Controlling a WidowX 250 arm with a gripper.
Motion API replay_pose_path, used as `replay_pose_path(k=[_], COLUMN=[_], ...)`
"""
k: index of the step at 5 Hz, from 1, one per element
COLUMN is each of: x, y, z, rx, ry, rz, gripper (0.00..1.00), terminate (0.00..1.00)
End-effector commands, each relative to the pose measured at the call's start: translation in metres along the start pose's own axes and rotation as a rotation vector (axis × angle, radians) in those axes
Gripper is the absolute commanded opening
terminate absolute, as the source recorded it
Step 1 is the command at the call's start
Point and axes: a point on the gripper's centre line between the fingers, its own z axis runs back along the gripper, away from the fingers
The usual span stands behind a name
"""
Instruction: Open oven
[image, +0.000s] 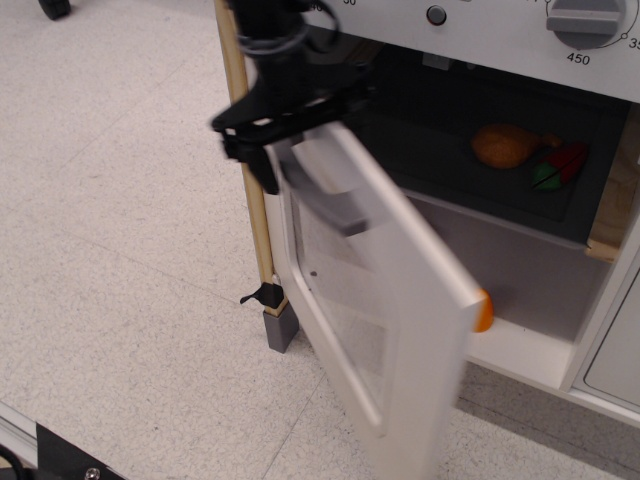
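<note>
The white toy oven (500, 25) fills the upper right, with a grey numbered dial (585, 20) on its top panel. Its door (400, 300) is hinged on the left and stands swung far out, so the dark cavity (440, 120) shows. The grey bar handle (328, 203) sits on the door's outer face above the wire-lined window (345, 300). My black gripper (262, 150) is blurred at the door's upper hinge-side corner, just left of the handle. Whether its fingers hold the handle is unclear.
Inside the cavity lie an orange toy chicken (505, 145) and a red and green toy (560, 165). An orange ball (484, 310) peeks past the door's edge. A wooden post (247, 190) with a grey foot (280, 325) stands left of the door. A white cabinet panel (615, 360) is at the right.
</note>
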Motion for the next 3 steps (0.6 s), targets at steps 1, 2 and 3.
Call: replay_pose_path(k=[1, 2, 3], x=[0.041, 0.058, 0.079], y=[0.058, 0.072, 0.077], z=[0.017, 0.020, 0.025], rx=[0.047, 0.067, 0.052], ry=[-0.021, 0.008, 0.024], rz=[-0.128, -0.235, -0.364], gripper=[1.00, 1.00, 1.00], terminate=[0.00, 0.00, 1.00])
